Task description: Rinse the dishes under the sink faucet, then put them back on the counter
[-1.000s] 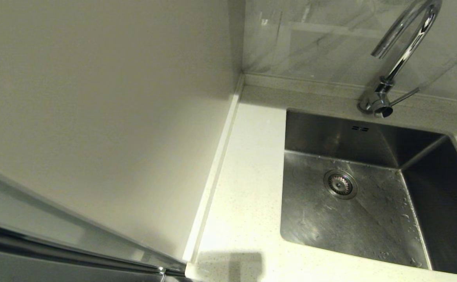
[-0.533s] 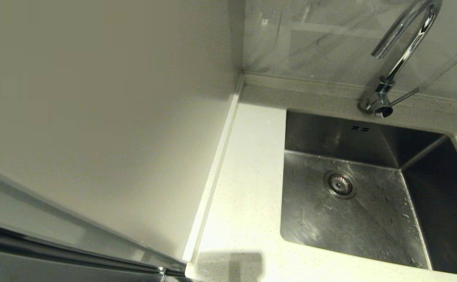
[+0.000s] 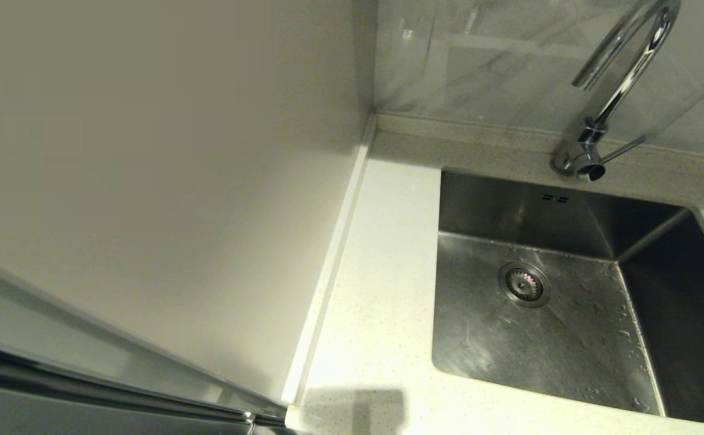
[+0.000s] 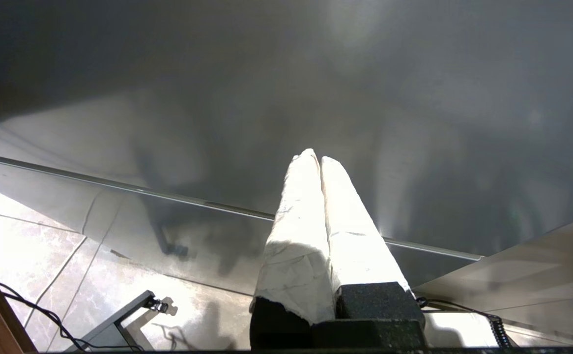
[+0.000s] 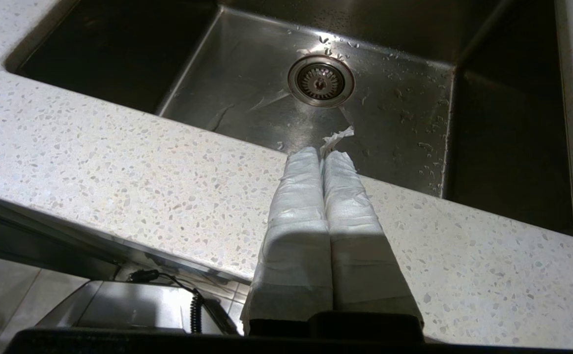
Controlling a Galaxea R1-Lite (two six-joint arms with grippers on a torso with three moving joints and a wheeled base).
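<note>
No dishes show in any view. The steel sink point(image 3: 569, 350) lies at the right of the head view with its round drain point(image 3: 524, 284) and wet floor. The chrome sink faucet point(image 3: 620, 78) curves above its back rim, no water running. The speckled counter point(image 3: 376, 290) runs along the sink's left side. Neither arm shows in the head view. My right gripper point(image 5: 322, 153) is shut with nothing in it, over the counter's front strip point(image 5: 119, 167), pointing at the sink point(image 5: 276, 93) and drain point(image 5: 321, 80). My left gripper point(image 4: 314, 156) is shut and empty, low beside a grey metal front.
A plain cream wall panel point(image 3: 147, 181) fills the left of the head view, with a tiled backsplash point(image 3: 479, 60) behind the faucet. A metal edge point(image 3: 116, 393) crosses the lower left. Below the counter, floor tiles point(image 4: 31, 246) and cables point(image 5: 195, 305) appear.
</note>
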